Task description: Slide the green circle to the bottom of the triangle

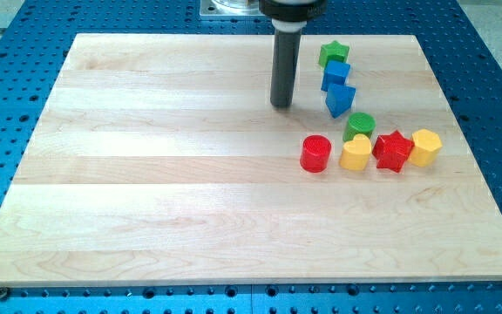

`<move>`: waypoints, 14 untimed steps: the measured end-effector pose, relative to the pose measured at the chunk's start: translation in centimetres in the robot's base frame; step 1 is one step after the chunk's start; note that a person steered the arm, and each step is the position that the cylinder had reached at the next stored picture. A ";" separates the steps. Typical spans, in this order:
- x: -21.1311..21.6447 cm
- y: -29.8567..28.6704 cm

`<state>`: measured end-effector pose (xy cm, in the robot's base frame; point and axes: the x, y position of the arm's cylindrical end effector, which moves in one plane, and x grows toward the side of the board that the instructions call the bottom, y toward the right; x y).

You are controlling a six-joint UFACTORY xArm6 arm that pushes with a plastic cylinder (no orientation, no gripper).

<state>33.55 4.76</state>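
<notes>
The green circle (360,125) sits on the wooden board (164,174), right of centre, just below the blue triangle (339,99) and touching the yellow heart (356,153) beneath it. My tip (281,105) rests on the board to the left of the blue triangle, a block's width away, and up-left of the green circle. It touches no block.
A green star (333,54) and a blue cube (336,74) stand above the triangle in a column. A red cylinder (315,153), a red star (393,150) and a yellow hexagon (425,146) lie in a row with the heart.
</notes>
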 end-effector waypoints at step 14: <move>7.7 13.6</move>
<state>41.27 18.35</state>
